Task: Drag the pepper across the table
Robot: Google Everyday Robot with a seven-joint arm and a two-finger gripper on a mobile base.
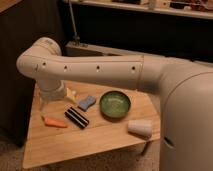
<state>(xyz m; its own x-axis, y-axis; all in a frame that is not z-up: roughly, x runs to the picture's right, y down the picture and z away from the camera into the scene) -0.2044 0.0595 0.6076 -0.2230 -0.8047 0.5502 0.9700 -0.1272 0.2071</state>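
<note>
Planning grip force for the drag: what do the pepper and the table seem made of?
The pepper looks like smooth plastic, uniformly orange; the table like matte light wood or laminate, tan. The gripper hangs close above the pepper.

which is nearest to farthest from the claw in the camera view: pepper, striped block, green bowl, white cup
The claw hangs over the left end of the table.
1. pepper, right beside it, left end
2. black striped block, left of centre
3. green bowl, centre
4. white cup, right edge
</note>
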